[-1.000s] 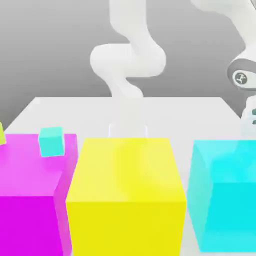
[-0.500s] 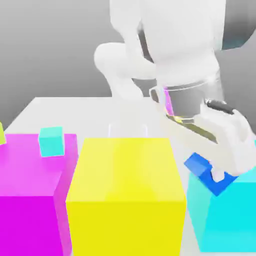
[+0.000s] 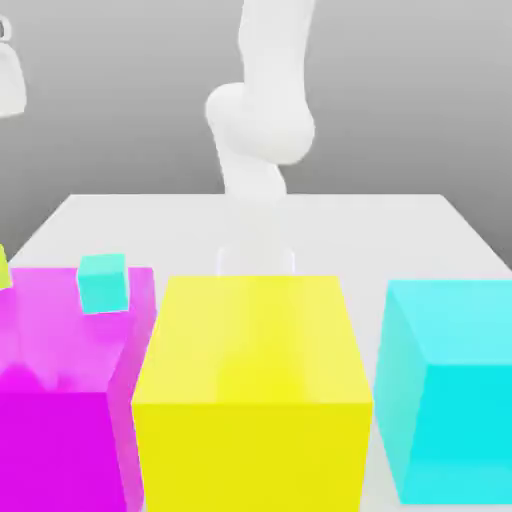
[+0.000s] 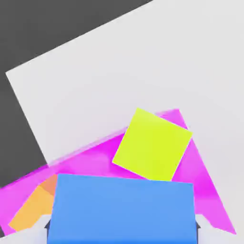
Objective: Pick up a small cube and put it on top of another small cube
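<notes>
In the hand view a small blue cube sits between my fingers, with my gripper shut on it. Beyond it lies a small yellow-green cube on the big magenta block; the blue cube hangs above and beside it, not touching. An orange piece pokes out from behind the blue cube. In the exterior view a small teal cube rests on the magenta block, a sliver of the yellow-green cube shows at the left edge, and a white part of my hand hangs high at the left.
A big yellow block and a big cyan block stand to the exterior view's right of the magenta one. Behind them the white table stretches back to the arm's base.
My arm has swung from over the cyan block at the exterior view's right to the far left, carrying the blue cube with it. The teal cube has not moved.
</notes>
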Controlling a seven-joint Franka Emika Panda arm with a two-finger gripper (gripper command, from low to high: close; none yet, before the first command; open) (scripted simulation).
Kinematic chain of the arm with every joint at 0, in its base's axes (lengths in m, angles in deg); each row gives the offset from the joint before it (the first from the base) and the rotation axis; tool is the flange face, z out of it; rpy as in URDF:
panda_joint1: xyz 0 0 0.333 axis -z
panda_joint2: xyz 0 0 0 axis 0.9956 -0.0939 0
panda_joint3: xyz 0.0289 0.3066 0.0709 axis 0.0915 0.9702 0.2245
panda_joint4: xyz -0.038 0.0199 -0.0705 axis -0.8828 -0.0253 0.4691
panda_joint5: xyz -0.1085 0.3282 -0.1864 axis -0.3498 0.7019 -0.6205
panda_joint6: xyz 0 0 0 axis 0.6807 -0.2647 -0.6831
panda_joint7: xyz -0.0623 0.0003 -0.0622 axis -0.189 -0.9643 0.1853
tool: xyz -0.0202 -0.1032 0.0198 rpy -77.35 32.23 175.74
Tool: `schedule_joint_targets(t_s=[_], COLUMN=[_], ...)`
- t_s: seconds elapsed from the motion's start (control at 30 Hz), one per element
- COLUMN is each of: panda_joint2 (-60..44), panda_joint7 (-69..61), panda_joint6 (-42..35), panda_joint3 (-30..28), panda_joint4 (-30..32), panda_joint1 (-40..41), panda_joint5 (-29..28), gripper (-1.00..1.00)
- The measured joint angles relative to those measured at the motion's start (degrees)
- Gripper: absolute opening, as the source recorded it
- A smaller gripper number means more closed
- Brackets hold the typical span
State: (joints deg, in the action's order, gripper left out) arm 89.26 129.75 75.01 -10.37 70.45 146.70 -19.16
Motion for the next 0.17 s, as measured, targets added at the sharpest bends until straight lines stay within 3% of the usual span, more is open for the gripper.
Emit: schedule_joint_targets(t_s=[0.03, 0.07, 0.17], panda_joint2=[-0.8, -1.4, -1.4], panda_joint7=[0.2, 0.4, 0.4], panda_joint6=[2.2, 3.8, 3.8], panda_joint3=[0.1, 0.2, 0.2], panda_joint4=[1.6, 2.7, 2.7], panda_joint1=[0.1, 0.2, 0.2], panda_joint5=[-0.3, -0.4, -0.4], gripper=[-1.0, 1.0, 1.0])
